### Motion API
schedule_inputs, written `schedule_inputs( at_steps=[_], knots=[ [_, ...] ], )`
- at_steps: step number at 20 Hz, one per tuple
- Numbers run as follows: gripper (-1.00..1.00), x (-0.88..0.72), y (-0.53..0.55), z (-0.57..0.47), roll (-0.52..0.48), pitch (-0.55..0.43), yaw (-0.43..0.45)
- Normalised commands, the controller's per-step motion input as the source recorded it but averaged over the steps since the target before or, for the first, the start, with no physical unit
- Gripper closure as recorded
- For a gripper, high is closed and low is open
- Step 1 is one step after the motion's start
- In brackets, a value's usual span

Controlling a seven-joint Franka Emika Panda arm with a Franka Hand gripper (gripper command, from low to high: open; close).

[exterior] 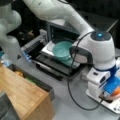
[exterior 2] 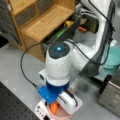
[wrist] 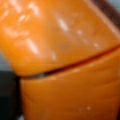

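Note:
My gripper [exterior: 110,96] is lowered at a front view's bottom right, over a white board [exterior: 110,106]. A glossy orange object [exterior: 117,93] sits right under the hand. From above, the gripper [exterior 2: 56,106] is mostly hidden by the wrist and its blue mount. The orange object [exterior 2: 54,108] pokes out beneath, over a pink dish [exterior 2: 60,115] on the white board [exterior 2: 41,111]. In the wrist view the orange object [wrist: 65,60] fills almost the whole picture, with a dark seam across it, and no fingers show.
A teal bowl [exterior: 62,50] rests on the open door of a small oven [exterior: 60,30]; the bowl [exterior 2: 112,58] also shows at a front view's right. A wooden shelf [exterior: 22,95] [exterior 2: 42,22] and a dark bin [exterior: 37,82] of small items stand alongside. A black cable [exterior: 71,97] hangs from the wrist.

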Motion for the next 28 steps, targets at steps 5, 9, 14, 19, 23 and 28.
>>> schedule_inputs(
  at_steps=[5, 9, 14, 19, 23, 28],
  knots=[
    [1.0, 0.07, 0.12, 0.04, -0.302, 0.042, 0.073],
    [1.0, 0.04, 0.1, 0.08, -0.277, 0.049, 0.083],
    [1.0, -0.03, 0.07, 0.19, -0.223, 0.089, 0.098],
    [1.0, -0.09, 0.02, 0.23, -0.177, 0.113, 0.094],
    [1.0, -0.09, -0.03, 0.11, -0.149, 0.089, 0.106],
    [1.0, -0.09, -0.1, 0.08, -0.116, 0.057, 0.067]
  ],
)
